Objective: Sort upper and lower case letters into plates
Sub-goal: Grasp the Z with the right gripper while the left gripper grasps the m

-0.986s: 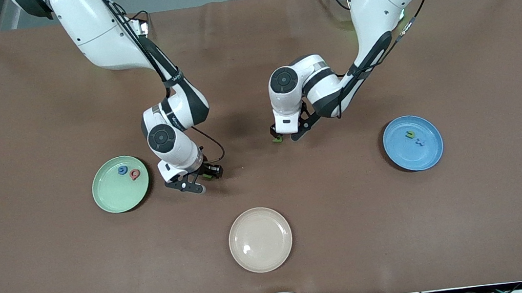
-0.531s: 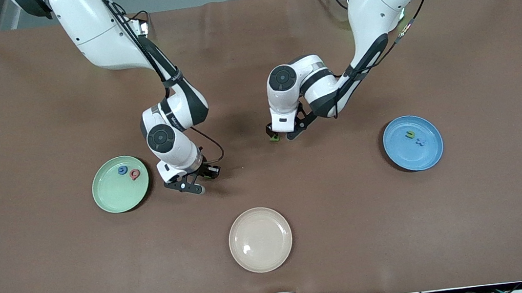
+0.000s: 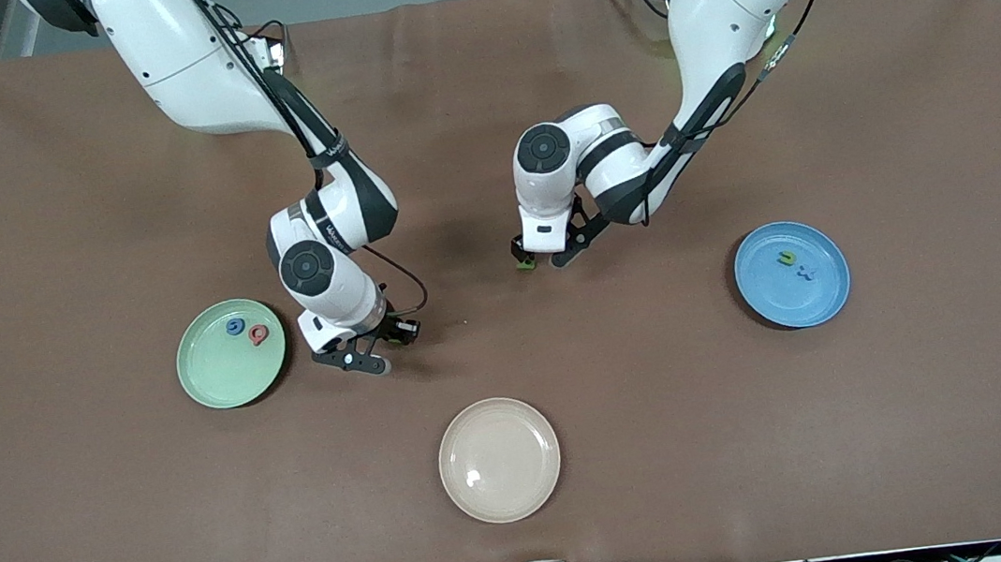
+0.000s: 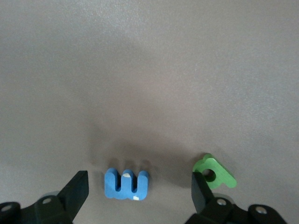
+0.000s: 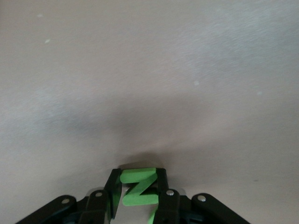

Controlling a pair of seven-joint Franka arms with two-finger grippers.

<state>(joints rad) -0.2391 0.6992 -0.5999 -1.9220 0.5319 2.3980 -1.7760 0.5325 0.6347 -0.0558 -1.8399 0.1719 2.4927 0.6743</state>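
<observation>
The mint green plate (image 3: 231, 353), toward my right arm's end, holds a blue letter (image 3: 233, 326) and a red letter (image 3: 259, 334); the blue plate (image 3: 792, 274), toward my left arm's end, holds two small letters. The table (image 3: 949, 409) wears a brown cover. My right gripper (image 5: 137, 191) clenches a green Z (image 5: 138, 187) beside the mint plate. My left gripper (image 4: 140, 189), spread wide, hovers over a blue letter block (image 4: 126, 183), with a green letter (image 4: 214, 171) at one finger. The cream-beige plate (image 3: 499, 459) sits nearest the front camera.
</observation>
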